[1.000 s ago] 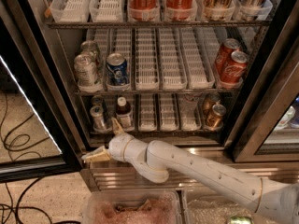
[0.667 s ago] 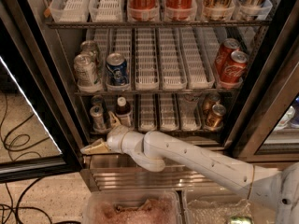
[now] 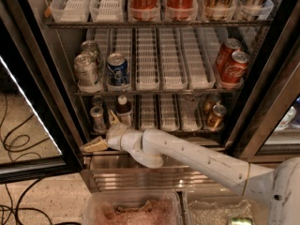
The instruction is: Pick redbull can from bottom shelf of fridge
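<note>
1. The hand (image 3: 98, 131) is moving at the same height from where it was a second ago, in front of the ribbed steel base of the fridge (image 3: 140, 177); it is still level with the front edge of the bottom shelf (image 3: 167, 111).
2. Its fingers were already spread wide; they are still spread wide. One finger (image 3: 114, 118) is pointing up and the other (image 3: 93, 146) is pointing left, and the hand is holding nothing.
3. The redbull can (image 3: 98, 118) is standing where it stood, upright in the leftmost lane, just above and behind the hand. A second can is standing behind it.
4. The raised finger is sitting just right of the can, between it and a brown bottle (image 3: 123, 108). Whether it is touching either one cannot be told.
5. The bronze-gold cans (image 3: 216, 116) are standing well off to the hand's right and are playing no part.
6. Judged from this, the approach is nearly over: the hand is open for the grasp, but the lower finger is not yet flanking the can, so the hand probably needs to turn and reach in before closing.
</note>
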Controlling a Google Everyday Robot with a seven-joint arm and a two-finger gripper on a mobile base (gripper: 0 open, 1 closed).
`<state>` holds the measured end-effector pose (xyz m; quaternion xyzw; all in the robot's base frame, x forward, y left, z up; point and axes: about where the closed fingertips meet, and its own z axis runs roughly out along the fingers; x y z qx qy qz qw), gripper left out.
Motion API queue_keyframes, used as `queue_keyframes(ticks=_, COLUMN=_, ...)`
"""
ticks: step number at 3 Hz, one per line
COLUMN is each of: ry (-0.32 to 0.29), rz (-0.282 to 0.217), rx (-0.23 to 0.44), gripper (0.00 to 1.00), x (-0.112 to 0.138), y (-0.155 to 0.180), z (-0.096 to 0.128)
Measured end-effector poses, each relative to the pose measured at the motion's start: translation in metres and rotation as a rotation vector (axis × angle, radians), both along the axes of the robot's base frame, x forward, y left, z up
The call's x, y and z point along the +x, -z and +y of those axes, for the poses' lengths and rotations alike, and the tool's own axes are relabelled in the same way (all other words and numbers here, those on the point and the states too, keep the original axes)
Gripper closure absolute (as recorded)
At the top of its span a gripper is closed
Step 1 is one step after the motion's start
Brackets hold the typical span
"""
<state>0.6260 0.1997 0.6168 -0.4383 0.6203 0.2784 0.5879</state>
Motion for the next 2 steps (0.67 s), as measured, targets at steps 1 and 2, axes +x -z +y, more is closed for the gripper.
queue_keyframes(ticks=1, ry=-0.013, rz=-0.015, rx=0.002, gripper=0.00, x=0.007, y=0.001, z=0.007)
queue_keyframes(ticks=2, ry=-0.035, rz=-0.040, rx=-0.008, gripper=0.00, x=0.016, y=0.002, z=0.022)
